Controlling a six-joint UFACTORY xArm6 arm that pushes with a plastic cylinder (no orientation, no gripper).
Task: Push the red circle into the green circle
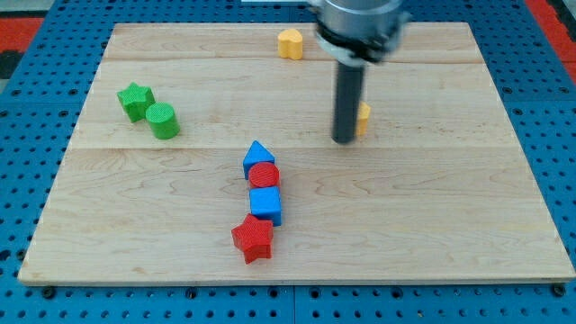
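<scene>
The red circle (265, 175) lies near the board's middle, wedged between a blue pointed block (258, 157) above it and a blue cube (265, 203) below it. The green circle (163, 121) sits at the view's left, touching a green star (136, 100) up and to its left. My tip (344, 139) rests on the board to the right of and above the red circle, well apart from it. The tip stands right beside a yellow block (363, 118), which the rod partly hides.
A red star (253, 238) lies below the blue cube, touching it. A yellow heart-like block (290, 42) sits near the board's top edge. The wooden board (450, 225) rests on a blue perforated surface.
</scene>
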